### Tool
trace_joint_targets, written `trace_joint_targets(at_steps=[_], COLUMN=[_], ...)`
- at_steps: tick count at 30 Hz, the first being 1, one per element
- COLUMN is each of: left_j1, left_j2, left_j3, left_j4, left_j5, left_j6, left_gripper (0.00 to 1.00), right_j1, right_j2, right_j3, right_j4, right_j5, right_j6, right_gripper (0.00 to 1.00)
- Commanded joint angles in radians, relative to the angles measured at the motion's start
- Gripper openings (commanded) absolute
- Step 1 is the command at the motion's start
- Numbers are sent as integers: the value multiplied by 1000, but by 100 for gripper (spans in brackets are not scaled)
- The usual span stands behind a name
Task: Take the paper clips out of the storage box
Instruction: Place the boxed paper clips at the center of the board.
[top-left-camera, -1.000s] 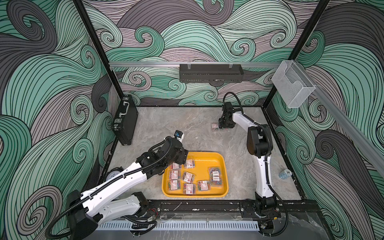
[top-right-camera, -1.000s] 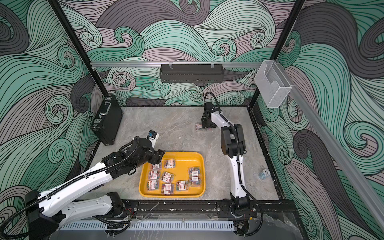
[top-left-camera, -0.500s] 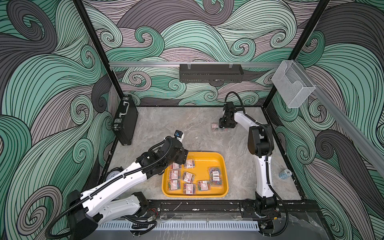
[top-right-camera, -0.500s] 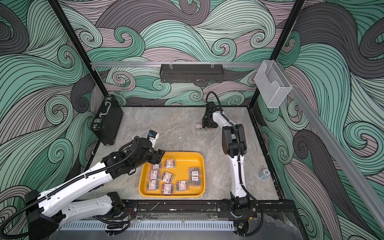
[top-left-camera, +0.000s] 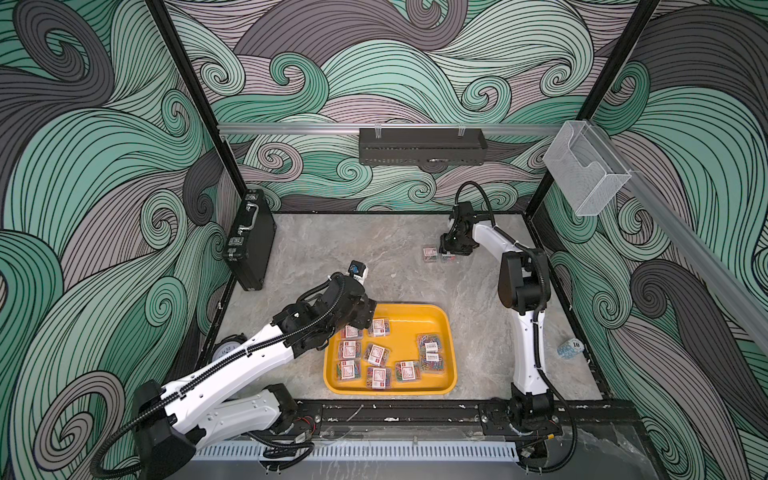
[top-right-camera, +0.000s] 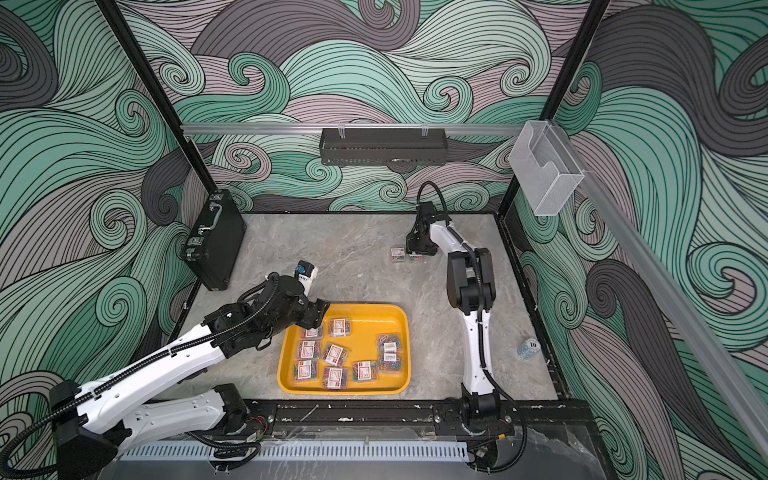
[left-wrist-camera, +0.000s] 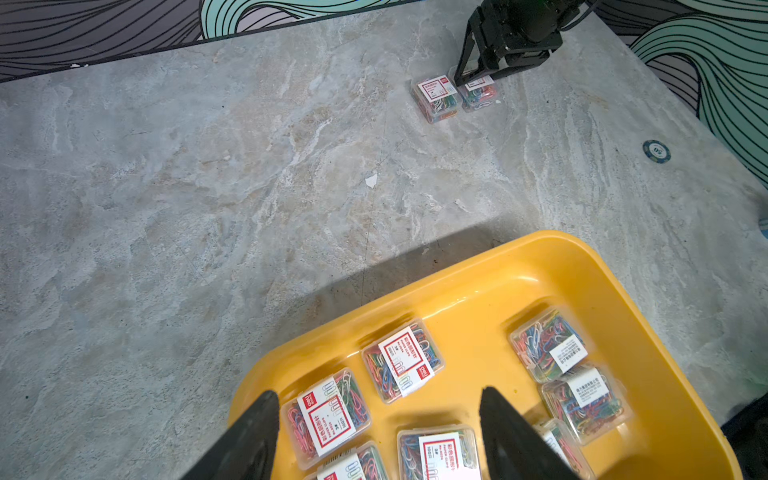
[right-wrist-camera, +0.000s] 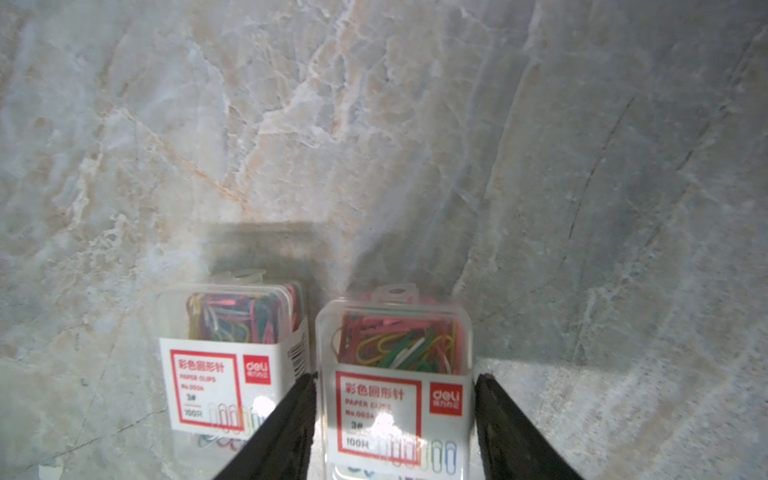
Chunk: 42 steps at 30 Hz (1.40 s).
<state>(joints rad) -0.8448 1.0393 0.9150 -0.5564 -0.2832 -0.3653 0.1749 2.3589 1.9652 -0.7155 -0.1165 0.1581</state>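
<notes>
Grey marble-look tabletop (top-left-camera: 353, 249) bearing yellow storage box (top-left-camera: 415, 315) near the front, left gripper (left-wrist-camera: 380, 432) spread wide above its corner for a pick, right gripper (right-wrist-camera: 395, 378) closely flanking one removed clip box (right-wrist-camera: 395, 332) set beside another, pinch or release unclear, most paper clips (top-left-camera: 377, 355) left inside.

**Left arm** (top-left-camera: 249, 365) and **right arm** (top-left-camera: 525, 353): smooth white link shells joined by bulky black joint housings (top-left-camera: 519, 282), each mounted on a black base (top-left-camera: 532, 411). Small dark screw holes (top-right-camera: 166, 415) dot the white shells. Black corrugated conduit (top-left-camera: 232, 359) runs along the left arm, and a smooth black cable (top-left-camera: 472, 184) loops at the right wrist. A blue-and-white module (top-left-camera: 358, 269) tops the left wrist. The fingers (left-wrist-camera: 253, 436) are matt black, tapering wedges.
</notes>
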Motion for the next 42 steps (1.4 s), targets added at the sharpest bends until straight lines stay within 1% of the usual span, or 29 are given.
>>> trace_joint_targets(at_steps=[1, 7, 16, 27, 33, 37, 42], left_j1=[-8, -8, -7, -8, -7, -7, -8], left_j2=[-2, -10, -1, 4, 11, 24, 31], left_j3=[43, 36, 30, 38, 41, 45, 51], left_j4=[-34, -25, -35, -32, -31, -34, -40], left_j5=[2, 0, -4, -8, -12, -13, -10], left_j6=[10, 12, 5, -8, -13, -14, -14], left_gripper=[74, 74, 74, 75, 75, 75, 75], right_j1=[-5, -6, -14, -11, -9, -9, -11], right_j2=[4, 7, -24, -144, -203, -196, -146], right_j3=[21, 26, 9, -95, -183, -190, -155], right_j4=[-10, 5, 2, 12, 54, 61, 61], right_j5=[-56, -97, -78, -8, -9, -18, -48], right_j6=[18, 38, 35, 3, 2, 1, 5], right_gripper=[61, 60, 60, 59, 59, 58, 56])
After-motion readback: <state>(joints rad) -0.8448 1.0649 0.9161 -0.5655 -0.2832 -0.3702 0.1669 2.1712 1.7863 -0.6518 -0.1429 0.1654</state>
